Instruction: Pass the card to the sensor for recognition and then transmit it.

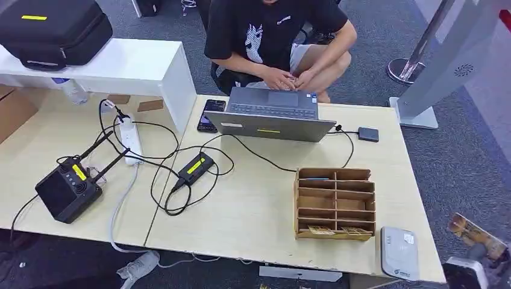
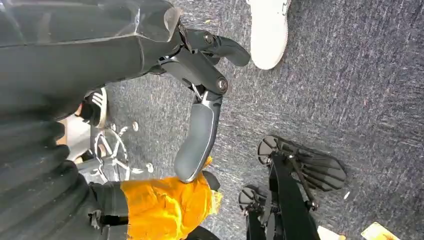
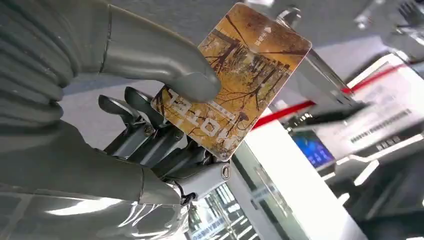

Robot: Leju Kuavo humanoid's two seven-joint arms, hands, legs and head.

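Observation:
My right hand [image 1: 479, 265] is at the table's near right corner and pinches a card [image 1: 475, 233] printed with an autumn-tree picture. The card stands just right of the white sensor pad [image 1: 399, 253], which lies flat on the table's front edge. In the right wrist view the card [image 3: 235, 75] is clamped between the grey thumb [image 3: 165, 65] and the darker fingers [image 3: 150, 135] behind it. My left hand [image 2: 200, 100] hangs over the grey carpet with its fingers apart and nothing in them.
A wooden card organizer [image 1: 335, 203] stands just left of the sensor. Behind it are a laptop [image 1: 271, 114], tangled cables [image 1: 175, 168] and a seated person [image 1: 277, 42]. A grey kiosk stand [image 1: 446, 66] rises off the table's right end.

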